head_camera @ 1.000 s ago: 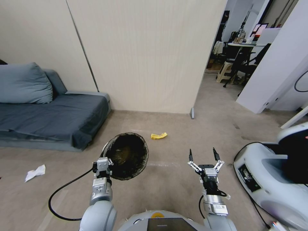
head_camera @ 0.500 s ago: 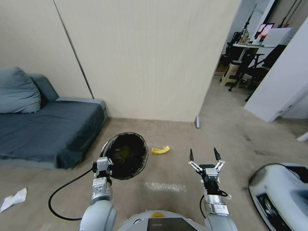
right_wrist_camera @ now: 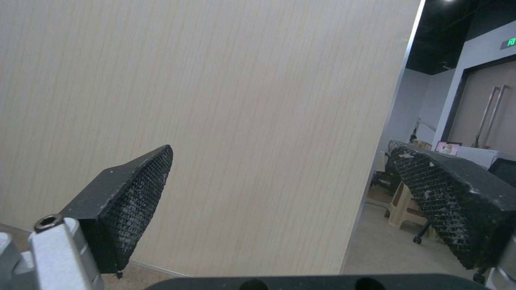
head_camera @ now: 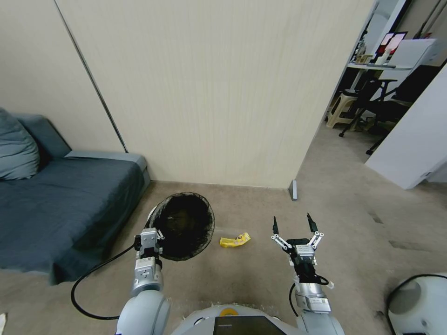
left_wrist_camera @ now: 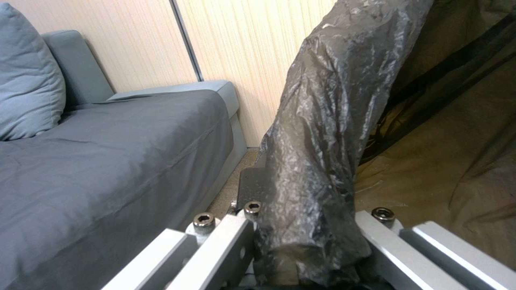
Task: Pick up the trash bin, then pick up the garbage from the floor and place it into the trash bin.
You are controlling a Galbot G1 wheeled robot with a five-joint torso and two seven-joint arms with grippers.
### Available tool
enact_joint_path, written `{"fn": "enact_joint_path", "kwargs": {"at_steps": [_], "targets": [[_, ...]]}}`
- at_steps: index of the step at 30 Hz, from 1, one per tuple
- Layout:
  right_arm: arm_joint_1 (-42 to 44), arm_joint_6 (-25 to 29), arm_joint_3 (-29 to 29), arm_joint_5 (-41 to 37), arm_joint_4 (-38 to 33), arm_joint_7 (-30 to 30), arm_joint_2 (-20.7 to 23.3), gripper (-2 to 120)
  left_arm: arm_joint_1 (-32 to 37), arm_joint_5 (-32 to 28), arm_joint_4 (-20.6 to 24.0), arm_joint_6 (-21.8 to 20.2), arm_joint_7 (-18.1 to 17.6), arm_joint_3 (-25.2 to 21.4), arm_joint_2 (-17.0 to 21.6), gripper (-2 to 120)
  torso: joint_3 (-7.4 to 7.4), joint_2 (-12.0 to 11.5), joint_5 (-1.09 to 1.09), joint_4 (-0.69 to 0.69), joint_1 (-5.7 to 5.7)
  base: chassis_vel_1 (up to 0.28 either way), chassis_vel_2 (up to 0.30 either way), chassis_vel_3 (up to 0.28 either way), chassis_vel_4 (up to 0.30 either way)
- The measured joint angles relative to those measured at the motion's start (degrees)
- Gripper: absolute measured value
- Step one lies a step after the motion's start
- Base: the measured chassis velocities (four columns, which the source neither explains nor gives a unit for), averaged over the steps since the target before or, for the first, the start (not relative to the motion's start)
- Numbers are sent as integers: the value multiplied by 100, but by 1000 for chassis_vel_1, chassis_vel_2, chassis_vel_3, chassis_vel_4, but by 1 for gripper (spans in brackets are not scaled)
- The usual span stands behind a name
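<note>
My left gripper [head_camera: 150, 237] is shut on the near rim of the trash bin [head_camera: 184, 224], holding it up with its black-lined mouth toward the camera. In the left wrist view the bag-covered rim of the trash bin [left_wrist_camera: 317, 153] is clamped between the fingers [left_wrist_camera: 225, 245]. A yellow peel-like scrap of garbage [head_camera: 235, 240] lies on the floor [head_camera: 354, 232], just right of the bin and ahead-left of my right gripper [head_camera: 291, 224]. That gripper is open and empty, its black pads [right_wrist_camera: 134, 201] spread wide and facing the wall.
A grey sofa [head_camera: 60, 204] stands at the left, close to the bin. The beige wall panel [head_camera: 223, 93] rises straight ahead, ending at a corner post [head_camera: 293, 190]. Another white robot's base [head_camera: 419, 302] sits at the lower right. An office area with chairs opens at the far right.
The camera has moved forward and turned: wall and sofa are closer, the peel sits lower and nearer, the tissue has almost left the view. Both arms keep their pose.
</note>
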State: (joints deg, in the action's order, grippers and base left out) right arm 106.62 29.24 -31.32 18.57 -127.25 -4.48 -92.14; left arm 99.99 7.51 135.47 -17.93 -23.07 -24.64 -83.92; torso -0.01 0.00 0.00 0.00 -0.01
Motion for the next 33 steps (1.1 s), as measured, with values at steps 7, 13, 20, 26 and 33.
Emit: {"fn": "enact_joint_path", "kwargs": {"at_steps": [7, 13, 20, 26, 33], "targets": [[-12, 72, -1, 7, 38, 13, 0, 100, 12, 4, -4, 3, -4, 0, 16, 1, 1, 0, 0, 0, 0, 5, -3, -6, 8], [-12, 67, -5, 26, 41, 67, 0, 100, 27, 10, 1, 4, -6, 12, 55, 1, 1, 0, 0, 0, 0, 0, 0, 0, 0], [-515, 6, -339, 44, 196, 512, 0, 100, 16, 18, 23, 5, -5, 16, 115, 1, 1, 0, 0, -1, 0, 0, 0, 0, 0], [-1064, -451, -389, -151, 439, 908, 542, 100, 19, -13, 23, 31, -2, 35, 133, 1, 1, 0, 1, 1, 0, 0, 0, 0, 0], [-1648, -707, -286, -374, 948, 1560, 1395, 100, 77, 25, 56, 55, 21, 57, 115, 1, 1, 0, -1, 1, 1, 0, 0, 0, 0]]}}
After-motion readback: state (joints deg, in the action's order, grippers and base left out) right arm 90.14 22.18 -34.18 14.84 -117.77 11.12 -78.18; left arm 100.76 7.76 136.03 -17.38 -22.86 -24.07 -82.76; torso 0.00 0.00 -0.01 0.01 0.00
